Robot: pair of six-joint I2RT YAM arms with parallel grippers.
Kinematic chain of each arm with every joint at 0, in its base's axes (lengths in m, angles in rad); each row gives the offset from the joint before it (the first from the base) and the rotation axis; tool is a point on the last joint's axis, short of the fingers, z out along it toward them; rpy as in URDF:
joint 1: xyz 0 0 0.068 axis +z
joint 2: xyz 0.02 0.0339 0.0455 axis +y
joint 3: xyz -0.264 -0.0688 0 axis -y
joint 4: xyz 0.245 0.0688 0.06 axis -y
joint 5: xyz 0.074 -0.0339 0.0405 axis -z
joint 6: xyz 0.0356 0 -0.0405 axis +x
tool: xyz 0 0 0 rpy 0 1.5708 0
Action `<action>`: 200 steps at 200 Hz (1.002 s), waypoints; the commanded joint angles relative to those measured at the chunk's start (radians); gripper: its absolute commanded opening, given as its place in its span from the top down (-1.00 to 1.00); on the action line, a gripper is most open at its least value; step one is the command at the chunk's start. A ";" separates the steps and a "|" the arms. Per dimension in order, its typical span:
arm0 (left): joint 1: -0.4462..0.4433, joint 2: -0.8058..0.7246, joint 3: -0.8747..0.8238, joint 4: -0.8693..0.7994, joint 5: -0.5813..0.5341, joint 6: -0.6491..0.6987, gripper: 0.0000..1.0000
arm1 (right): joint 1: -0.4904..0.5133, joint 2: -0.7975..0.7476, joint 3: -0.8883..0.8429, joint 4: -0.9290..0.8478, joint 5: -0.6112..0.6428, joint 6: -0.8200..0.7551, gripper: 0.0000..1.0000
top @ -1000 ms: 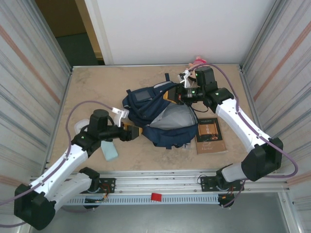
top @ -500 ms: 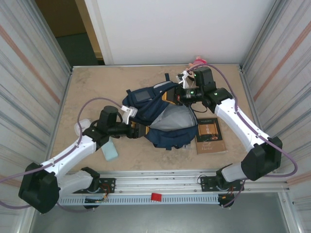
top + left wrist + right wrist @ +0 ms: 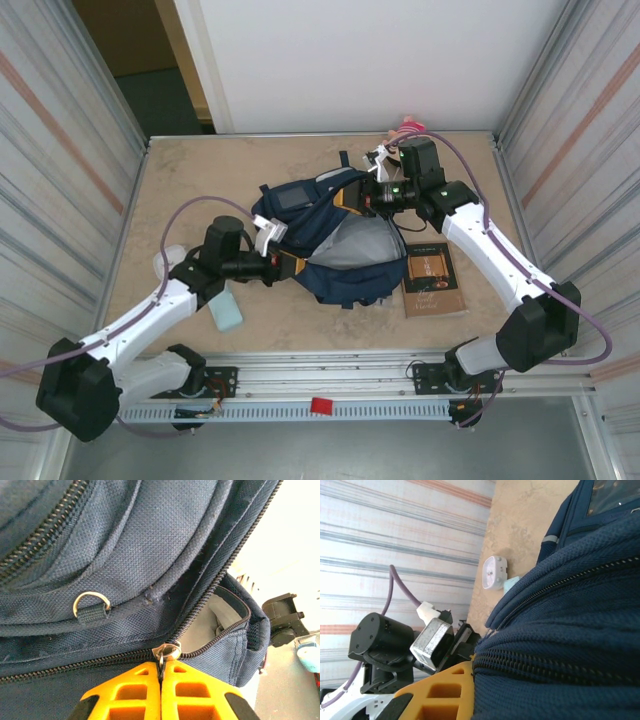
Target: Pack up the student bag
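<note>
While the blue backpack [image 3: 345,285] lies in the middle of the table [image 3: 200,180], both arms reach in to it from the sides. The big pocket of the backpack is partly unzipped, and the gap shows a grey lining [image 3: 355,245]. What lies deeper in that pocket I cannot tell. The left gripper [image 3: 285,267] is at the near left side of the backpack. Its two orange fingers [image 3: 135,690] are pressed tight together, and the little metal zipper pull [image 3: 166,652] is pinched at their tips, right where the closed zip ends and the gap begins. A small metal ring [image 3: 91,602] hangs on a loop just above the zip. The right gripper [image 3: 352,197] is at the far right edge of the backpack, closed on the blue cloth there. A brown book [image 3: 433,280] lies flat on the table, just beside the backpack on the right. A light blue block [image 3: 226,310] sits by the left arm, and a small white clock [image 3: 495,572] rests near it.
</note>
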 commanded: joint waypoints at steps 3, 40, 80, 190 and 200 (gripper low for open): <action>-0.007 -0.045 0.023 -0.134 -0.079 0.060 1.00 | -0.023 -0.012 0.018 0.082 -0.059 -0.022 0.99; -0.007 -0.066 0.010 -0.257 -0.218 0.141 1.00 | -0.056 -0.013 0.076 0.077 -0.126 -0.022 1.00; -0.010 -0.033 -0.011 -0.264 -0.186 0.201 1.00 | -0.066 0.007 0.141 0.093 -0.175 -0.001 1.00; -0.260 0.103 0.163 -0.049 -0.104 -0.002 1.00 | 0.059 -0.103 -0.240 0.202 0.220 0.077 0.89; -0.266 0.118 0.170 -0.098 -0.159 0.006 1.00 | 0.052 -0.117 -0.257 0.192 0.235 0.079 0.74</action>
